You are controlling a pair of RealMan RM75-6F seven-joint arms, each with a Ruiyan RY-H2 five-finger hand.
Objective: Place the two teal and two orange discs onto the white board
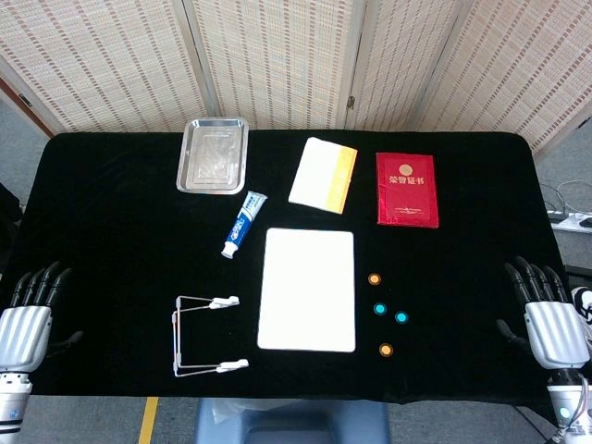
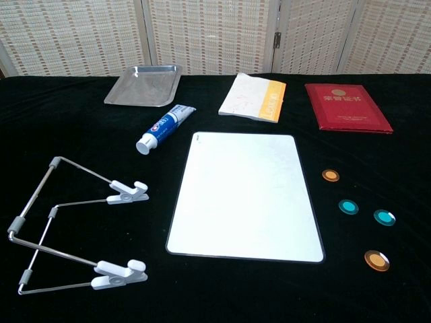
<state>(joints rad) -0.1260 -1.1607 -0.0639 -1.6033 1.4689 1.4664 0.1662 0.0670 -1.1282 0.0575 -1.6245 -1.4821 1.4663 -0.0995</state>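
Bright, even, sharp; faint board glare

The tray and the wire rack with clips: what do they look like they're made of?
Tray: likely stainless steel or aluminium, a brushed silver sheen with reflections. Wire rack: thin bare metal rods, with clips that look like white plastic, matte.

Quick tally of what's laid out on the black table: four little discs in total, two teal ones and two orange ones, all counted beside one white board. One metal tray, one toothpaste tube, one red booklet and one white-and-yellow notepad are seen further back. One wire rack with two white clips is counted too. Two robot hands are spotted, left hand and right hand.
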